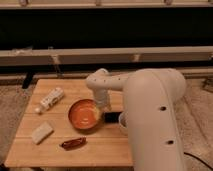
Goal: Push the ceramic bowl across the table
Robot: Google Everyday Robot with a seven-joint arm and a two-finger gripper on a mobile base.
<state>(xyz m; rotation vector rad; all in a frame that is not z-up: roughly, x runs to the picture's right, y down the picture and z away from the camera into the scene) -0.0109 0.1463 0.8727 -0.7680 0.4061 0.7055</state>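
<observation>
The orange-red ceramic bowl (83,113) sits near the middle of the light wooden table (60,150). My white arm reaches from the right over the table. My gripper (102,103) points down at the bowl's right rim, touching or just beside it. The arm hides the table's right part.
A white bottle (50,99) lies at the table's back left. A pale block (41,132) lies at the front left. A dark red-brown wrapped item (73,143) lies in front of the bowl. A dark object (111,116) sits right of the bowl. A rail runs behind the table.
</observation>
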